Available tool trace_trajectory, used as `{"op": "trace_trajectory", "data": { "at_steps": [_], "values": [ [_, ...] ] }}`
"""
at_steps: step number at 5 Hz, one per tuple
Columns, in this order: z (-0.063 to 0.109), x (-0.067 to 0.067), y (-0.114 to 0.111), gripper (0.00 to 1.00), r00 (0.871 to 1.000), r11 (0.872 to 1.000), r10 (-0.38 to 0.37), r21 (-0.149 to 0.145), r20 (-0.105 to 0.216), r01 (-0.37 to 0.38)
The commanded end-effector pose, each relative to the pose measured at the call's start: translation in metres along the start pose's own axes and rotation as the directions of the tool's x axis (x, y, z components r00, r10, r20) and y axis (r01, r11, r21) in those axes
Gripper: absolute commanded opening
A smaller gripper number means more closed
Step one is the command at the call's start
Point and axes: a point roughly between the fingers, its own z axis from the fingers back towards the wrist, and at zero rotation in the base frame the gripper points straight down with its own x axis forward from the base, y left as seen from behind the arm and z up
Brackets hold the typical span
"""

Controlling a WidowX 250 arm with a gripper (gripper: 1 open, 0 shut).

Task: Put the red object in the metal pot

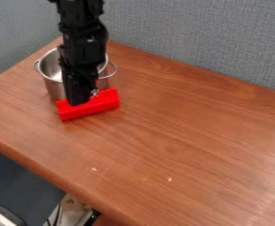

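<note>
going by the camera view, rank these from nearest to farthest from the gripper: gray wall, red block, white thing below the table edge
1. red block, right at the gripper
2. gray wall, behind the table
3. white thing, bottom left corner
</note>
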Motion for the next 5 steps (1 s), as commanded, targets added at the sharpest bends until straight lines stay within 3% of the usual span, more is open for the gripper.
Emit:
{"op": "trace_trajectory", "data": {
  "at_steps": [1,2,3,4,5],
  "values": [
    [0.017,0.008,0.015,0.0,0.999,0.999,0.001,0.036,0.044,-0.002],
    [0.019,0.013,0.023,0.0,0.998,0.998,-0.025,0.051,0.053,0.022],
    [0.006,-0.006,0.05,1.0,0.983,0.983,-0.176,0.054,0.055,0.173],
    [-0.009,-0.029,0.076,1.0,0.947,0.948,-0.316,0.058,0.055,0.312],
    [-0.019,-0.039,0.09,1.0,0.886,0.887,-0.46,0.081,0.052,0.455]
  ]
}}
